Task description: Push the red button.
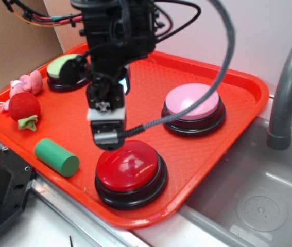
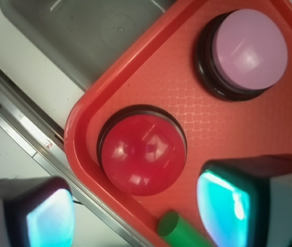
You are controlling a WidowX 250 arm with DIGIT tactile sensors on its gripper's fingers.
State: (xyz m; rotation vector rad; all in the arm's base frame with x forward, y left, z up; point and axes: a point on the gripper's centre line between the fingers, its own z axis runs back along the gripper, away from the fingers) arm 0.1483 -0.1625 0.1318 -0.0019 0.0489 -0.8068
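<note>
Scanning left to right across the red tray point(image 1: 228, 87): a pink plush point(image 1: 26, 82) and a fuzzy red ball point(image 1: 24, 107) sit at the left edge, a green-topped button point(image 1: 62, 69) lies behind them, and a green cylinder point(image 1: 56, 157) rests near the front rim. The red button point(image 1: 130, 172) comes next, at the tray's front corner, with the pink button point(image 1: 193, 108) farther right and a sink point(image 1: 254, 195) and grey faucet point(image 1: 290, 87) beyond the tray.

The end effector point(image 1: 106, 135) hangs just behind and left of the red button, its tip low, close to the dome's rear edge but, as far as the exterior view shows, not pressing it. In the wrist view its two fingers point(image 2: 223, 203) stand apart, empty, with the red dome point(image 2: 143, 154) ahead of the gap rather than between them.

Pressing well calls for centring first: shift toward the tray's front corner until the tip stands over the dome's crown, then come straight down. Touching the sloped rim could let the tip slide off or nudge the base across the tray. Bringing the fingers together beforehand would probably give one firm contact point. The cylinder lies near on the left, so the sideways shift should stay small and away from it.
</note>
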